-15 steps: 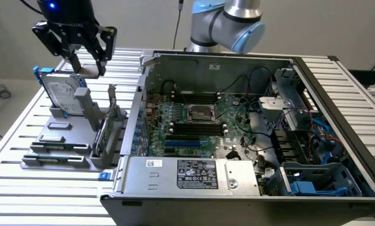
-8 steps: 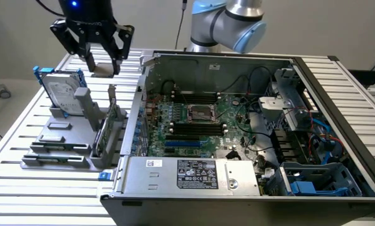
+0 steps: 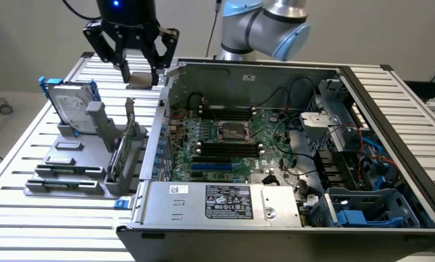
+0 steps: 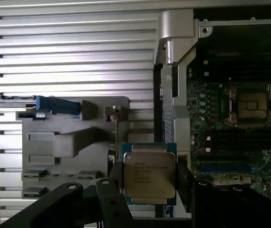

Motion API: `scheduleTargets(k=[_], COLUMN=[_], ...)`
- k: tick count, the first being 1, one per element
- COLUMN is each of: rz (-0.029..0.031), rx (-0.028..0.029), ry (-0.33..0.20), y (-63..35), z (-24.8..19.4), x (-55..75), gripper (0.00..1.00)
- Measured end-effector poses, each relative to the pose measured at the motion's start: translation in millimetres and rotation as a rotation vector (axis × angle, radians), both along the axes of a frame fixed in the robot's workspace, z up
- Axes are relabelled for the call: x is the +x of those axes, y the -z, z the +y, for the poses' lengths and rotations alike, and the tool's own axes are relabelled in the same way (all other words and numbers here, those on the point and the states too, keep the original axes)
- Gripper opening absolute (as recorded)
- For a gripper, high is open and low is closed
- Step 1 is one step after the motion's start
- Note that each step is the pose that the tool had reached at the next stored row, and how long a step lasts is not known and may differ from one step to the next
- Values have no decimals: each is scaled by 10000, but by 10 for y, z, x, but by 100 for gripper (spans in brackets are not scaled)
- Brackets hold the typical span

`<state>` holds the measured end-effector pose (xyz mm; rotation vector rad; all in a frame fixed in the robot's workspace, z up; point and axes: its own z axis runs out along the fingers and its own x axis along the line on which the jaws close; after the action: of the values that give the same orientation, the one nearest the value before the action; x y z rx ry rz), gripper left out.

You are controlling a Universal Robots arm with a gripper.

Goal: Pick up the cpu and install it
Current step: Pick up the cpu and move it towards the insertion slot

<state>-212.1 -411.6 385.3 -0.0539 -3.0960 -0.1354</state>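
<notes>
The cpu (image 3: 138,79), a small flat square chip with a silvery top, hangs in the air between the black fingers of my gripper (image 3: 139,82). The gripper is shut on it, above the slatted table just off the open computer case's left wall in the exterior view. In the wrist view the cpu (image 4: 149,173) faces the camera with its printed metal lid up, clamped on two opposite sides by my gripper (image 4: 149,179). The dark metal-framed socket (image 3: 232,131) lies open on the green motherboard inside the case, well apart from the cpu, and appears again as the socket (image 4: 252,105).
A grey fixture (image 3: 79,164) on the exterior view's left holds an upright silver hard drive with blue rails (image 3: 73,106). The case's raised wall (image 3: 162,109) stands between gripper and motherboard. Cables, a drive cage (image 3: 348,125) and a power supply (image 3: 225,204) crowd the case.
</notes>
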Motion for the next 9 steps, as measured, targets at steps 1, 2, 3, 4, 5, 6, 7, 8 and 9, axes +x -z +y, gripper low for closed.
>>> scheduleTargets(k=[1,2,3,4,5,6,7,8,9], rz=[3,5,9,14,18,20,22,24,26], rx=[0,-1,-1,-2,-2,-1,0,-1,-1], ry=[-1,0,0,0,0,-1,0,0,0], y=[0,0,0,1,2,5,9,13,21], z=[2,5,11,18,26,36,46,57,70], x=[47,91,136,184,229,274,319,363,411], gripper=[55,55,55,55,55,55,55,55,55])
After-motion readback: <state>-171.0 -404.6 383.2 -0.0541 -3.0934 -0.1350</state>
